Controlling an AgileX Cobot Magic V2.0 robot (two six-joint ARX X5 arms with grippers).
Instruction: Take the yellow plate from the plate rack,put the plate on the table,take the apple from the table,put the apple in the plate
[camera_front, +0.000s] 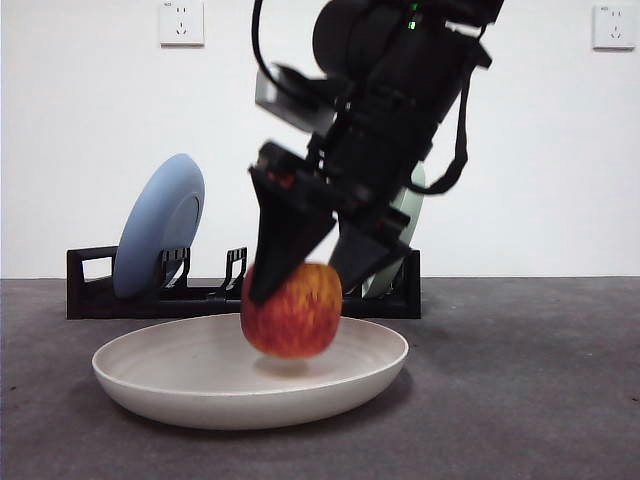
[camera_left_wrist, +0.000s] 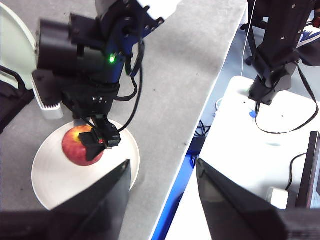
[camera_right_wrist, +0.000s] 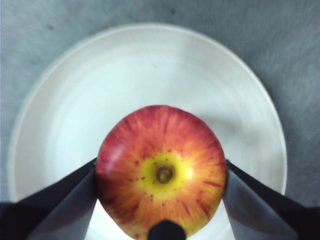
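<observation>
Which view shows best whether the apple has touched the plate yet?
The front view: side-on, it shows the apple hanging just above the plate, a shadow beneath, gripped by the right gripper. The right wrist view looks straight down, hiding any gap. The left wrist view shows it small and partly covered.

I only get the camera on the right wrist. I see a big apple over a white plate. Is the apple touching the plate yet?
Observer: No. From the front, the apple hangs just above the yellow plate, gripped by the right gripper.
Operator: What's behind the plate?
Observer: The plate rack, with a blue plate standing in it.
Operator: Where's the other arm?
Observer: The left gripper is closing, half open, off to the side near the table edge.
</observation>
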